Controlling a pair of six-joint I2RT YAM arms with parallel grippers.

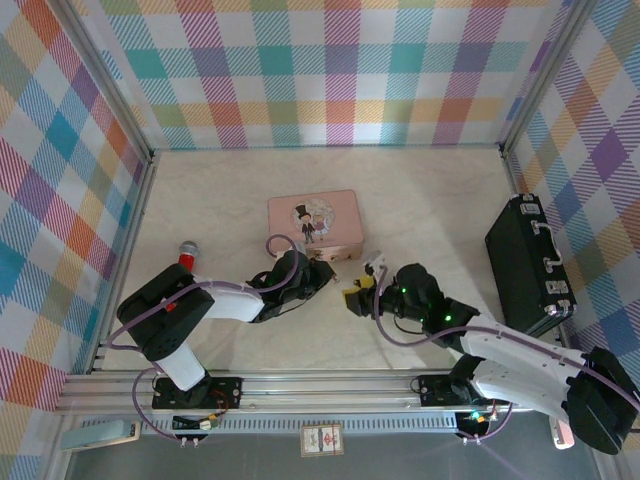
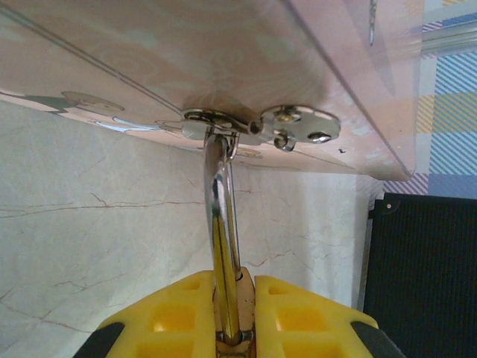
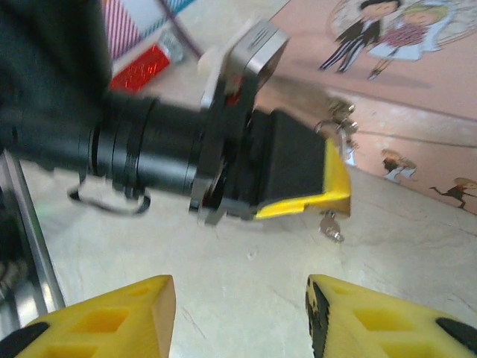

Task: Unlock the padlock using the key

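Left gripper [image 2: 235, 289] clamps the padlock [image 2: 221, 216], hooked on the pink tin [image 2: 223, 60], while the right gripper [image 3: 238, 298] hangs half-open and empty, facing what looks like the key [image 3: 330, 224] under the lock, so next comes pinching and turning it.

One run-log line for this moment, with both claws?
left claw: shut on padlock | right claw: open, empty | padlock: hooked on tin

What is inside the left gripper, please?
The padlock: its shackle reaches the clasp on the pink tin. The left gripper covers most of its body, so the keyhole is hidden.
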